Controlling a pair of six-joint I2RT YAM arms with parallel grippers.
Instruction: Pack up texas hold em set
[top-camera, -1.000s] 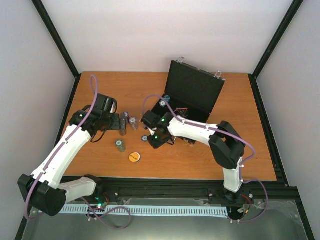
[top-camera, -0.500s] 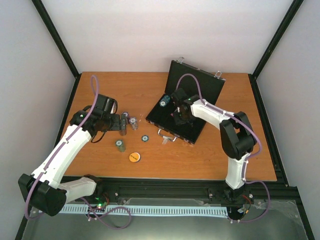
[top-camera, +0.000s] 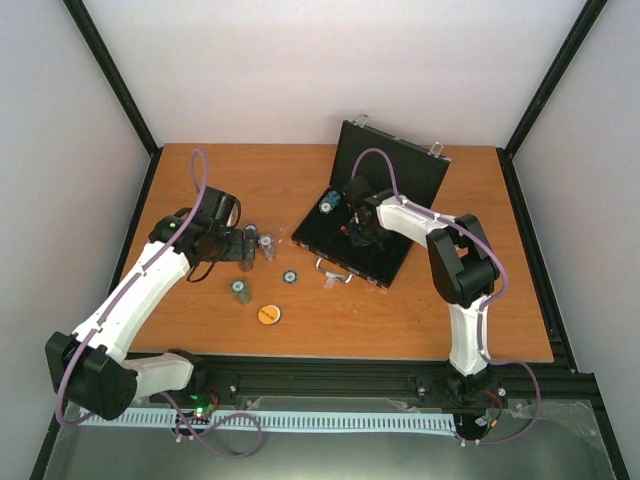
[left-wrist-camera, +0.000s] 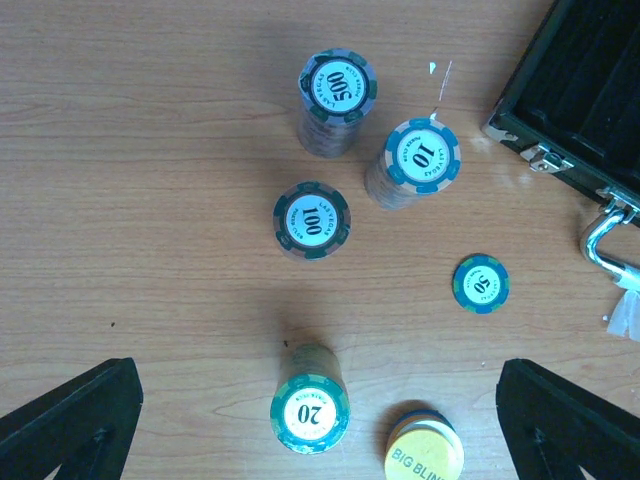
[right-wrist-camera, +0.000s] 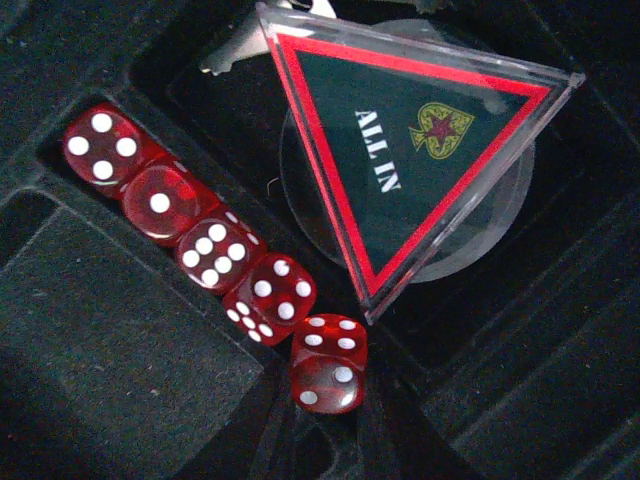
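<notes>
Wooden table (top-camera: 450, 310), white walls on three sides. Black case (top-camera: 392, 180) lies open at upper centre-right of the top view, lid raised behind. Right gripper (top-camera: 358, 232) hangs low over its tray; its fingers most likely grip something. Five red dice (right-wrist-camera: 215, 250) fill a groove beside the ALL IN triangle (right-wrist-camera: 400, 150). Lowest die (right-wrist-camera: 328, 362) sits askew and probably wants nudging flush. Left gripper (top-camera: 240, 245) is spread wide and empty over the 20 stack (left-wrist-camera: 310, 412), BIG BLIND button just right of the stack. 500 stack (left-wrist-camera: 338, 88), 10 stack (left-wrist-camera: 422, 155) and 100 stack (left-wrist-camera: 312, 220) crowd together; case handle (left-wrist-camera: 605, 240) at right edge.
</notes>
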